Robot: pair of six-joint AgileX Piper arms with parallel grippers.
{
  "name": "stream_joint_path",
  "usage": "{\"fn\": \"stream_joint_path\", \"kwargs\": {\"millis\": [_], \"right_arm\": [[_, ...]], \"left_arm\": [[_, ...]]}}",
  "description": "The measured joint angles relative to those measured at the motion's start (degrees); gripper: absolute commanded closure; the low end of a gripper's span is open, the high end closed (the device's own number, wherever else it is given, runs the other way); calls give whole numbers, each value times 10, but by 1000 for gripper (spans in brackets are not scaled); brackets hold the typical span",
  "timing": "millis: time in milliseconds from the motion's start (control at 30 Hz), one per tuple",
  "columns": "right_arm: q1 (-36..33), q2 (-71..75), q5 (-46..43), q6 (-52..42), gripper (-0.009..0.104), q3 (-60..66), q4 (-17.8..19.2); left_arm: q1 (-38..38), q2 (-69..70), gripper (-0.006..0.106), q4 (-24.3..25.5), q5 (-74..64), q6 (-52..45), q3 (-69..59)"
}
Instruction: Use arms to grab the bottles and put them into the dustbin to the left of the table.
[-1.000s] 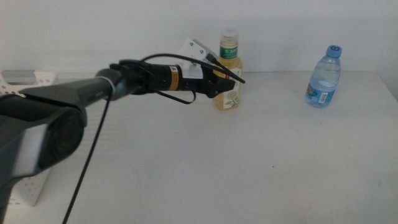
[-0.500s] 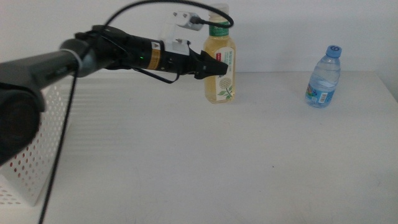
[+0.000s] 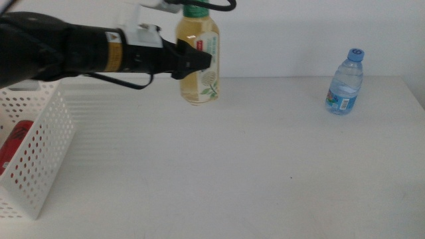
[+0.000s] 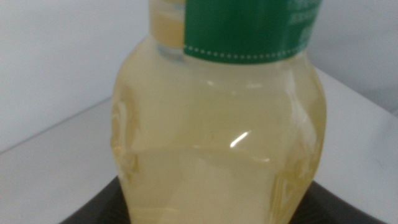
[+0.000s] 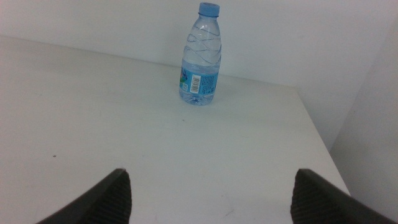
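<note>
The left arm (image 3: 60,50) reaches in from the left side of the middle view, well above the table (image 3: 232,166). Its left gripper (image 3: 192,61) is clamped on the tea bottle (image 3: 199,60), with the dark jaws closed against the bottle's side at about mid-height. The tea bottle is upright and lifted clear of the table, its base hanging above the far part of the surface. Its cap is cut off by the top edge of the middle view. The bottle holds yellow liquid and carries a green band at the neck and a pale label with a plant print.

In the left wrist view the tea bottle (image 4: 217,137) fills the middle half of the picture, with the green band at the neck and the dark gripper parts visible only along the lower edge on either side of the bottle.

The dustbin (image 3: 36,153) stands at the left edge of the table. It is white with perforated walls. A red can (image 3: 16,143) shows through the holes inside it.

The water bottle (image 3: 345,81) stands upright on the far right part of the table, well apart from the tea bottle. It is clear, with a blue cap and a blue label.

The right gripper (image 5: 211,193) hangs above the near right part of the table with its jaws spread wide apart, holding nothing. The water bottle (image 5: 200,55) stands ahead of it, well apart.
</note>
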State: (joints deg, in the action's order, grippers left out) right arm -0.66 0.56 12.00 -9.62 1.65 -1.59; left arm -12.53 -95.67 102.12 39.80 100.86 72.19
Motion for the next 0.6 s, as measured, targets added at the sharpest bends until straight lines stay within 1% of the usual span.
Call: {"fn": "stream_joint_path", "kwargs": {"millis": [267,433,600], "right_arm": [[0,0,0,0,28,0,0],[0,0,0,0,28,0,0],[0,0,0,0,28,0,0]], "left_arm": [[1,146,105,0,-39,8,-125],[1,194,105,0,-33,33,-164],[1,212,105,0,-24,37,-179]]}}
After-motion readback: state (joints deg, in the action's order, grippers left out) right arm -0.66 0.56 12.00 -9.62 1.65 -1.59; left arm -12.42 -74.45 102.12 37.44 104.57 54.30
